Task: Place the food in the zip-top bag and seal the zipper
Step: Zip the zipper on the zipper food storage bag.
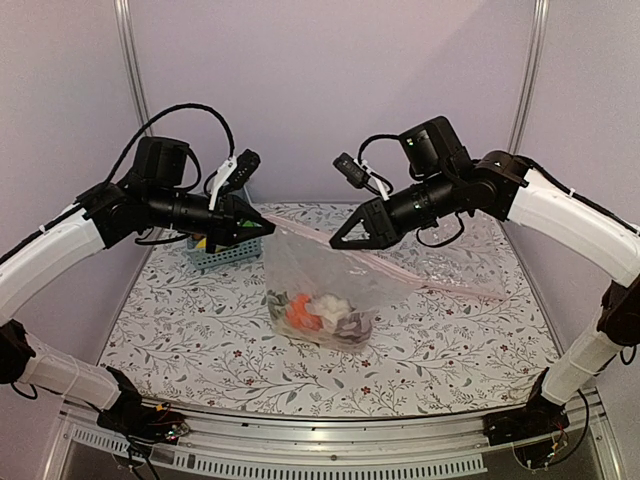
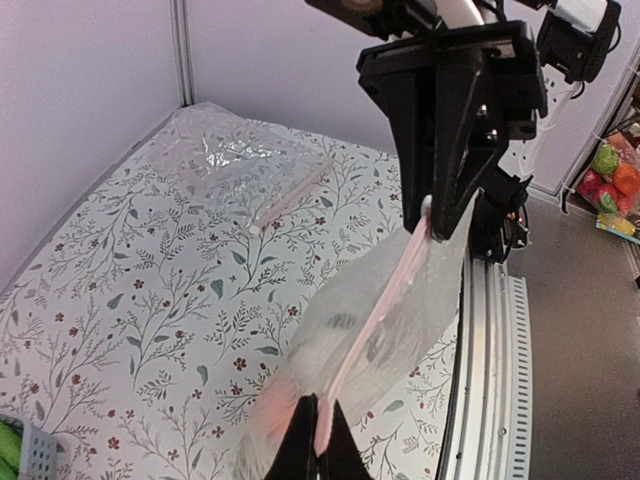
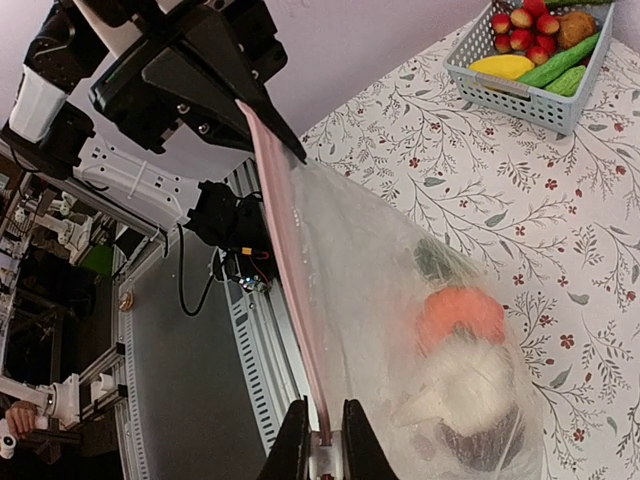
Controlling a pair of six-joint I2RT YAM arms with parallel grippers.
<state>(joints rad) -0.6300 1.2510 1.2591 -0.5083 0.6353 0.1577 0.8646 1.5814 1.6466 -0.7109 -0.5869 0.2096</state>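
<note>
The zip-top bag [image 1: 315,275] hangs between my two grippers, its bottom resting on the table. Inside lie the orange piece [image 3: 460,312], the cream-white vegetable [image 3: 468,385] and the dark maroon piece [image 3: 485,448]. The pink zipper [image 2: 385,295] runs taut from one gripper to the other. My left gripper [image 1: 268,228] is shut on the zipper's left end, seen in the left wrist view [image 2: 318,428]. My right gripper [image 1: 335,240] is shut on the zipper's middle, seen in the right wrist view [image 3: 325,430].
A blue basket [image 3: 540,95] with small red fruits, a yellow piece and green cucumbers stands at the back left, behind my left gripper. A second clear bag [image 1: 465,265] lies flat at the right. The table's metal front rail [image 2: 480,350] is near.
</note>
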